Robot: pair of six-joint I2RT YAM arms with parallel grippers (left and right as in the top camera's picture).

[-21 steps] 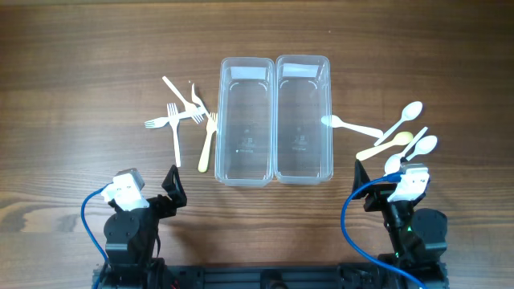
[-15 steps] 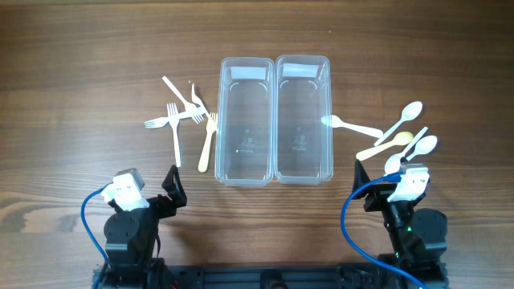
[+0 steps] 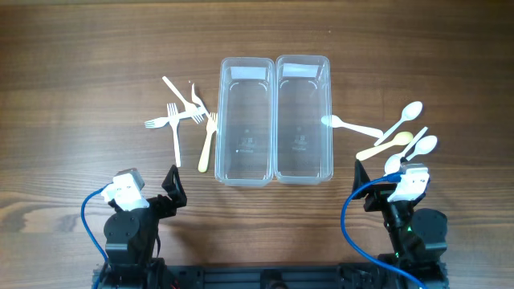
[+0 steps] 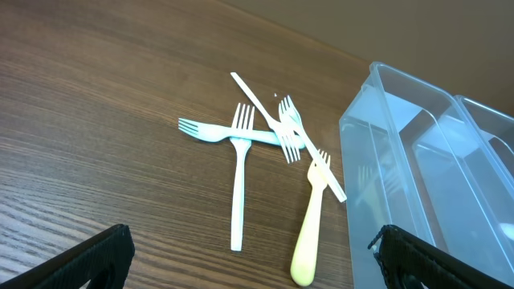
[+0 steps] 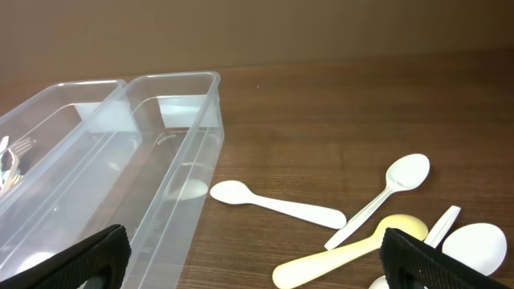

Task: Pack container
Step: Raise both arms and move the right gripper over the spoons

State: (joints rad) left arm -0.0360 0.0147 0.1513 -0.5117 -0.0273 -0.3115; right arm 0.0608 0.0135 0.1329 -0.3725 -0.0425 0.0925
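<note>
Worktop of dark wood grain carried everything; at its middle the left container and the right container, both clear plastic and open-topped, stood side by side with their long walls touching; a loose tangle of white forks lay crossed over one another near the left container, and a cream fork lay just beside its outer wall; a white spoon rested with its bowl just beside the right container, and a cream spoon overlapped other white ones farther out; the left end effector hung at the near edge, fingers spread wide and gripping nothing; the right end effector sat likewise, wide apart and bare, near the closest spoons.
</note>
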